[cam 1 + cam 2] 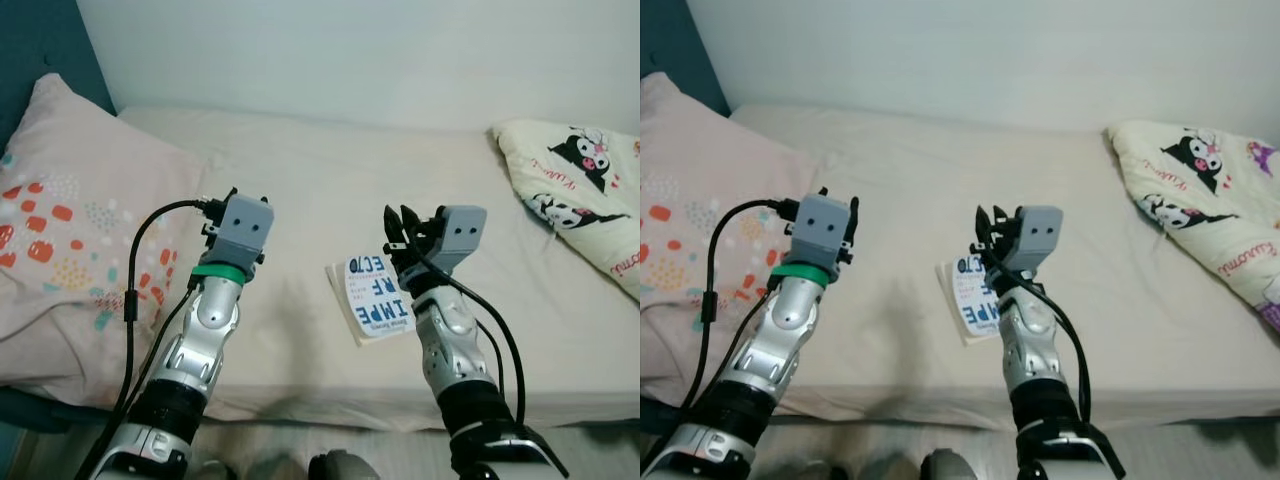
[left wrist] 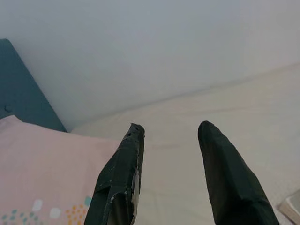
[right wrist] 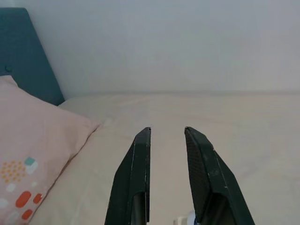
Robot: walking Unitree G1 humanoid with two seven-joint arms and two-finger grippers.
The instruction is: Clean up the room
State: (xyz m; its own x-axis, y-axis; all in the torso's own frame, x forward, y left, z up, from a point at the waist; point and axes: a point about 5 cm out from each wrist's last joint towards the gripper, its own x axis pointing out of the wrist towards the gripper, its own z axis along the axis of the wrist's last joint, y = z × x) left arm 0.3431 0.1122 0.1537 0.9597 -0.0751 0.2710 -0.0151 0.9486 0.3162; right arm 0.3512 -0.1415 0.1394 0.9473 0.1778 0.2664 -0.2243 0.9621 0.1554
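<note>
A white book (image 1: 375,302) with blue lettering lies on the beige bed (image 1: 300,170) near its front edge. My right gripper (image 1: 398,216) is raised well above the bed near the book, open, with nothing between its fingers (image 3: 140,159). My left gripper (image 2: 171,129) is held up over the bed to the left of the book, beside the pink pillow (image 1: 70,230). It is open and empty too. Both grippers point toward the wall at the back.
A cream blanket (image 1: 590,190) with cartoon figures is bunched at the bed's right end. A teal headboard (image 1: 40,40) stands behind the pillow. A pale wall (image 1: 350,50) runs along the bed's far side.
</note>
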